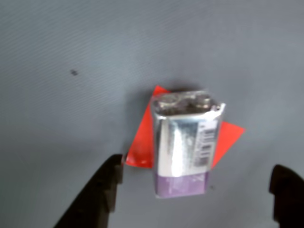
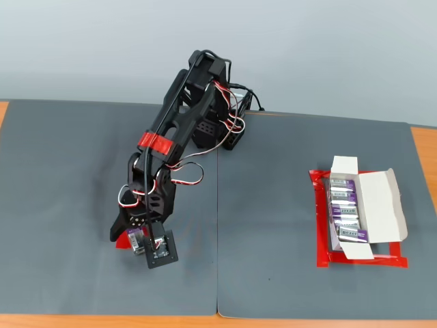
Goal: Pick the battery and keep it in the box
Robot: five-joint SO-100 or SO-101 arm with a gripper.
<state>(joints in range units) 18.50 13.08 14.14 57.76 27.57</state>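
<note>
My gripper (image 1: 192,190) is wide open, with one finger on each side of the battery (image 1: 185,145), and neither finger touches it. The battery lies on a red patch (image 1: 227,137) on the grey worktop (image 1: 71,57), purple end toward me. I think the patch marks the spot where each battery waits to be picked. In the fixed view most of the battery (image 2: 136,238) shows beside my gripper, but I can't tell how low I am. The box (image 2: 377,205) is well apart, open inside a red frame (image 2: 362,260), with about four batteries lined up in it.
</note>
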